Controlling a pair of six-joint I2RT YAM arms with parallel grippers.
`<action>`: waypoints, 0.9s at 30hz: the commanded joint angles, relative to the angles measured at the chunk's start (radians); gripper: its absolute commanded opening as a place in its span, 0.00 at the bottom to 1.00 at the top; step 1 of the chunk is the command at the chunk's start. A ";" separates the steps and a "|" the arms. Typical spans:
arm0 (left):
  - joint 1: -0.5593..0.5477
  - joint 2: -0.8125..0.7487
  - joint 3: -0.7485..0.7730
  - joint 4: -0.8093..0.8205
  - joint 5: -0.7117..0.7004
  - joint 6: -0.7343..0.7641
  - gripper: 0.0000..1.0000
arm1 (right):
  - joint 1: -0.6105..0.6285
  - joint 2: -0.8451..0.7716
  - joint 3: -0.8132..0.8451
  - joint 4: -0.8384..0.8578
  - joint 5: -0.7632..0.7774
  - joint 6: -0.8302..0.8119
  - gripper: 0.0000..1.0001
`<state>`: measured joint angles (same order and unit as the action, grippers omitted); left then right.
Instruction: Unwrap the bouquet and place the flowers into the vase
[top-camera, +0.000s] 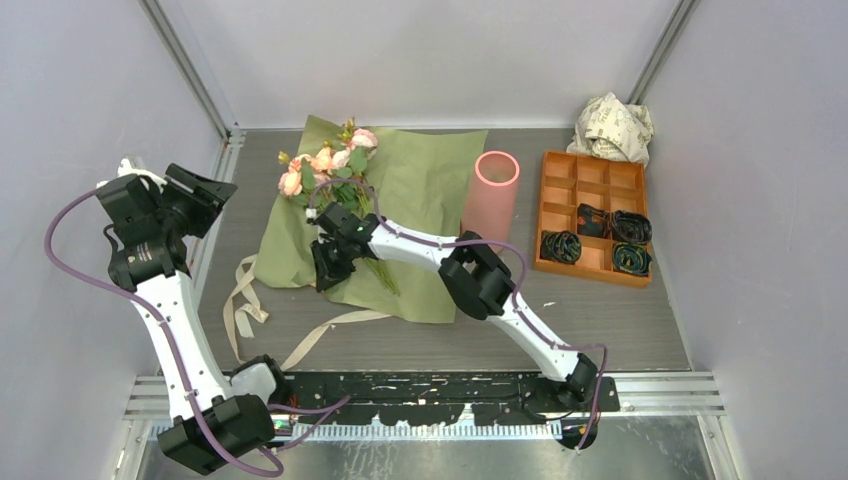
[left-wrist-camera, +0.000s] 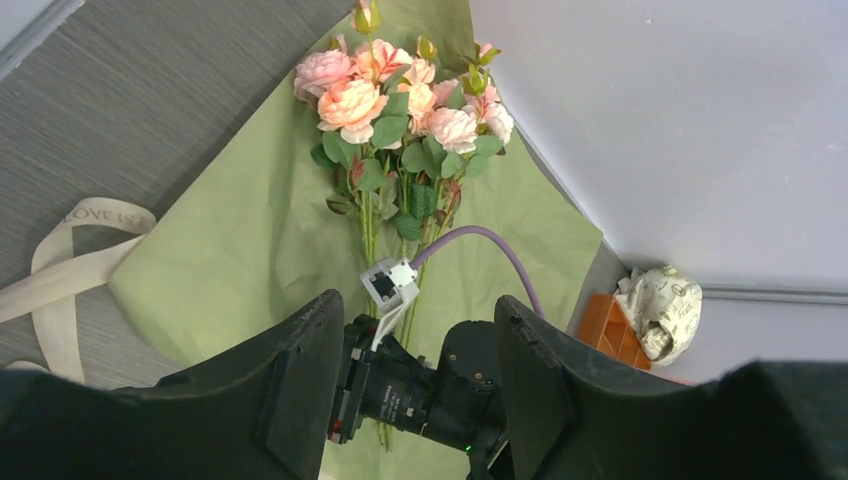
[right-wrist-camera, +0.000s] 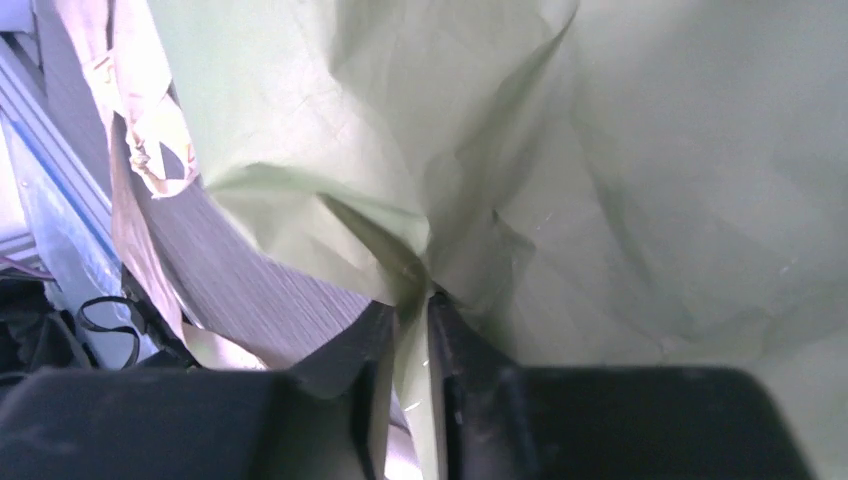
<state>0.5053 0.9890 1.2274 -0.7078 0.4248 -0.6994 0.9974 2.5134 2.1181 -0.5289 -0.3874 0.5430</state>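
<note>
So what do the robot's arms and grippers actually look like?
The left arm and right arm have white links joined by bulky black joints, with a purple cable looped along each. The left gripper and right gripper have broad matte black fingers.

1. Bouquet paper (top-camera: 420, 190) shows plain olive green all over.
2. Flowers (top-camera: 330, 160): pink and peach blooms, green leaves and stems.
3. Vase (top-camera: 490, 200) is salmon pink, no pattern.
4. Tray (top-camera: 590, 157) reads orange, with black bundles (top-camera: 561, 246) inside.
5. Crumpled paper (top-camera: 612, 128): white with grey print.
6. Ribbon (left-wrist-camera: 105, 215) is beige and lettered; table (top-camera: 600, 320) is grey with streaked grain.
</note>
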 joint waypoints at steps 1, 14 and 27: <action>0.008 -0.003 0.006 0.048 0.061 -0.017 0.58 | -0.003 -0.023 0.019 0.024 -0.028 0.010 0.30; 0.008 0.028 -0.048 0.104 0.128 -0.049 0.57 | -0.003 -0.369 -0.083 -0.124 0.252 -0.158 0.65; 0.007 0.029 -0.127 0.224 0.201 -0.080 0.58 | -0.130 -0.362 0.097 -0.336 0.615 -0.230 0.99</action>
<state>0.5053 1.0351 1.1095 -0.5880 0.5705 -0.7753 0.9573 2.0327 2.0789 -0.7357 0.1654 0.3065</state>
